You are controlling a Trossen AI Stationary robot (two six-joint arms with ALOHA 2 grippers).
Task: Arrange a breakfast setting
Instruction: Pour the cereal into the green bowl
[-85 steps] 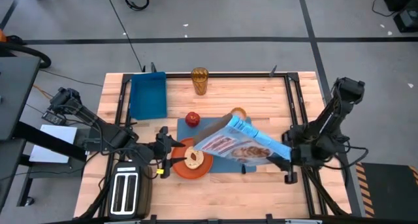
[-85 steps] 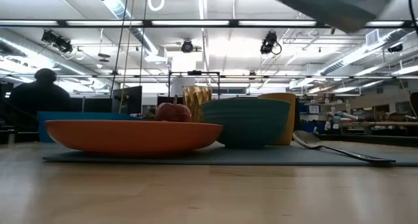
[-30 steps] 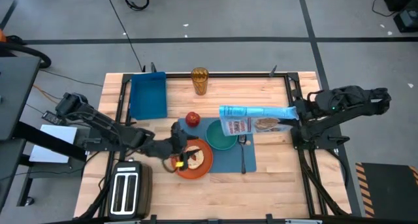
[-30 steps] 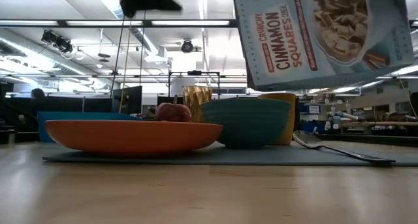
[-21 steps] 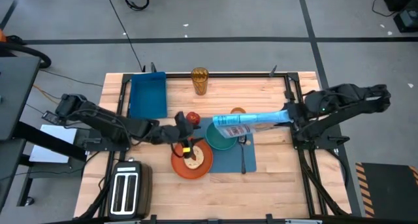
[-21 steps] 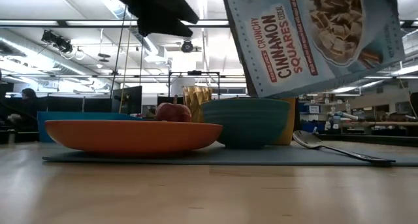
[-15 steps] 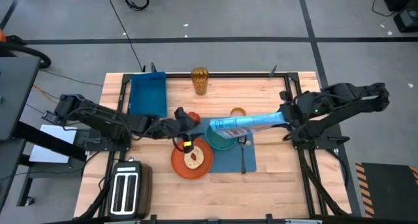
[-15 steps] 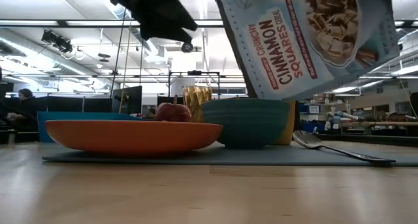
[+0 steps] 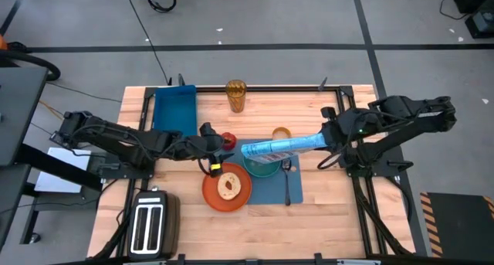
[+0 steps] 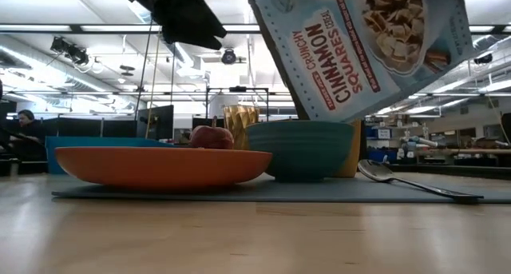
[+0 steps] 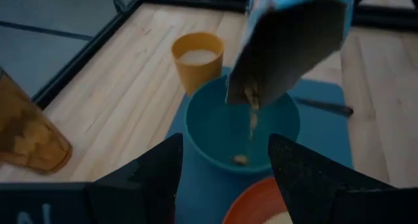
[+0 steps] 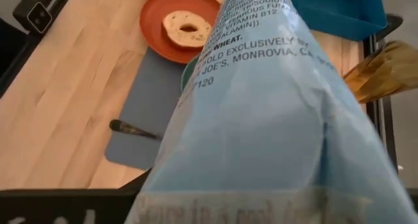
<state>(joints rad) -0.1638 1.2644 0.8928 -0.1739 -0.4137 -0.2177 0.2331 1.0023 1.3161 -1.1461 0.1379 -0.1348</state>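
Note:
My right gripper point(image 9: 328, 138) is shut on a blue cereal bag point(image 9: 278, 147), which is tipped mouth down over the teal bowl point(image 9: 262, 167). In the left wrist view, cereal pieces point(image 11: 252, 113) fall from the bag's mouth into the bowl point(image 11: 215, 129). The bowl, the orange plate point(image 9: 212, 194) with the bagel point(image 9: 227, 188) and the spoon point(image 9: 287, 181) lie on the blue placemat point(image 9: 272, 191). The orange cup point(image 9: 281, 133) stands behind the bowl. My left gripper point(image 9: 210, 138) is open and empty, high beside the red apple point(image 9: 228, 140). My right gripper holds the cereal bag by its closed bottom end point(image 12: 274, 198), coming from the table's right side. The bag itself hides the fingers in the wrist view. The bag is lifted clear and slants down toward the left, its open mouth point(image 11: 287, 41) just above the bowl.
A deep blue bin point(image 9: 174, 114) and an amber glass point(image 9: 236, 96) stand at the far edge. A silver toaster point(image 9: 151, 226) stands at the near left corner. Bare wood lies near and right of the placemat. A person point(image 10: 24, 124) shows in the room behind.
My right gripper has carried the bag toward the table's far edge and rolled it edge-up, tipping its mouth down over the bowl. My left gripper has gone from over the plate toward the far edge, ending beside the apple.

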